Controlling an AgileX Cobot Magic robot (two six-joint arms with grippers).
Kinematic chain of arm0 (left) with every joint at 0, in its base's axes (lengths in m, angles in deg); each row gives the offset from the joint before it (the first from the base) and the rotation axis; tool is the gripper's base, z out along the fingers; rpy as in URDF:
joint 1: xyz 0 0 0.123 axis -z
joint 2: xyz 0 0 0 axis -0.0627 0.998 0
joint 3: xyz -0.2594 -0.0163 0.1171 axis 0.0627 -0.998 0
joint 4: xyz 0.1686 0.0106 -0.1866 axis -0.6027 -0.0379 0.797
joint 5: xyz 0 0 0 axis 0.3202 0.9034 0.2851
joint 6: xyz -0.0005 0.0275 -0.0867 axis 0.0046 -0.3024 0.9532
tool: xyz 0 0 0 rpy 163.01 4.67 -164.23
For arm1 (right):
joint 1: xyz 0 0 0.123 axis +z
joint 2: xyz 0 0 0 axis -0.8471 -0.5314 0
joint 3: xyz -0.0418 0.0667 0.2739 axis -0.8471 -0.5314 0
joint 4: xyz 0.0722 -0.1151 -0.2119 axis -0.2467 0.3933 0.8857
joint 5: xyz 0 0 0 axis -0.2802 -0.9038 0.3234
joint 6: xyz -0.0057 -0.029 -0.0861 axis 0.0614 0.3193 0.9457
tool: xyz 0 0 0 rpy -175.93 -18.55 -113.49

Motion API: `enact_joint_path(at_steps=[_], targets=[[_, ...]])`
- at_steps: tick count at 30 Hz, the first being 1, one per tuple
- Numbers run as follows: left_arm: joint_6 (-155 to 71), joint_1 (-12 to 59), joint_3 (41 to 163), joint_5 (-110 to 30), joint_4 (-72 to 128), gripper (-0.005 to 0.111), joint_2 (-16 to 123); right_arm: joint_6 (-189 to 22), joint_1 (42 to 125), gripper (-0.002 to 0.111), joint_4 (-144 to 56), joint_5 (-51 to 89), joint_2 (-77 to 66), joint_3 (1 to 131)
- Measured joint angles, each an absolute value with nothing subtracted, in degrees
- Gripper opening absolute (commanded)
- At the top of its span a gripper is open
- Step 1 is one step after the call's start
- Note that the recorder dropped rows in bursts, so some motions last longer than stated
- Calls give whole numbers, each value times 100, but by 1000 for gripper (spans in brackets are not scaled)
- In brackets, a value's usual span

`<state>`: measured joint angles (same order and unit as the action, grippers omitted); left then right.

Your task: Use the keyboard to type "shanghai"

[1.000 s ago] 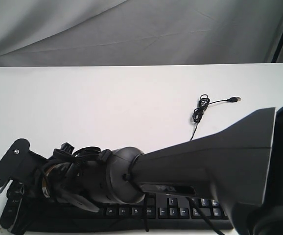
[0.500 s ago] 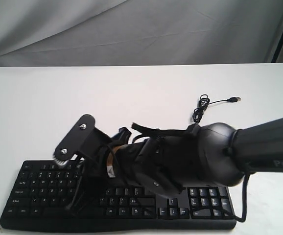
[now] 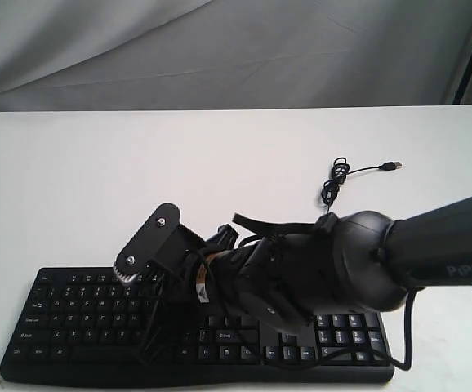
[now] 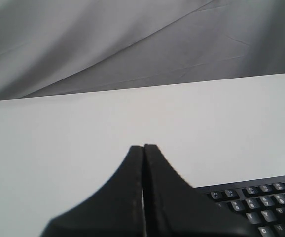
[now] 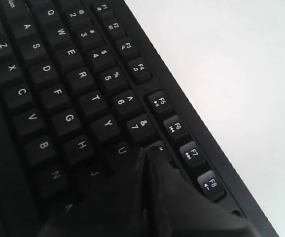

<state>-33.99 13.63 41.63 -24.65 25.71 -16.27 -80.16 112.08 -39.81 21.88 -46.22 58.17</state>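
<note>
The wide black plastic keyboard (image 3: 64, 314) lies on the white flat worktop (image 3: 138, 163), with its thin black cable (image 3: 332, 181) behind, to the right.
</note>
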Motion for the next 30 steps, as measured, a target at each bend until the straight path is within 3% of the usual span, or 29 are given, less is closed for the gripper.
enact_joint_path(at_steps=[20, 30], targets=[[-3399, 1363, 4163, -2465, 2571, 0, -1627, -8016, 11208, 0, -3981, 2256, -4820, 5817], [-3399, 1363, 4163, -2465, 2571, 0, -1627, -8016, 11289, 0, -3983, 2420, -3845, 5038]])
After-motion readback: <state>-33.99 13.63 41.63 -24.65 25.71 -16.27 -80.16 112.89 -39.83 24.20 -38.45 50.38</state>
